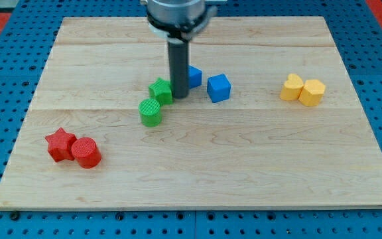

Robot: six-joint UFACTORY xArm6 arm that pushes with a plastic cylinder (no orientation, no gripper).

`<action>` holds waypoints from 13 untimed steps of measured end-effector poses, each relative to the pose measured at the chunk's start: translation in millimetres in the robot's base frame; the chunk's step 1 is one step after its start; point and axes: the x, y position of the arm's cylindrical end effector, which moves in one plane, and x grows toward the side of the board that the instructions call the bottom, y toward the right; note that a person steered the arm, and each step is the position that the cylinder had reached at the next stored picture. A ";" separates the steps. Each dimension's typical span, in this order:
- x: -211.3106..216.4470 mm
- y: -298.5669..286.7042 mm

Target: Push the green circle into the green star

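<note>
Looking at the green circle first, you find it near the board's centre, a little to the view's left, with the green star at about its one o'clock and so close that the two appear to touch or nearly so; by my judgement the push is as good as done. My tip stands at the star's three o'clock, right against it or just beside, which is the wrong side for driving the circle; you would want it round at the circle's seven o'clock if any closing nudge is needed. There are no jaws on this rod, so nothing is grasped. Partly hidden behind the rod at its one o'clock sits a blue block, with a blue cube just beside. Well apart at three o'clock two yellow blocks touch; at the circle's eight o'clock the red star and red cylinder touch, all on the wooden board.
</note>
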 end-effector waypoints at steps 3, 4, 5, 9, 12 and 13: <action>89.7 -2.6; 115.8 27.1; 124.4 -18.2; 46.1 -75.4; -14.6 -87.1; -14.6 -138.7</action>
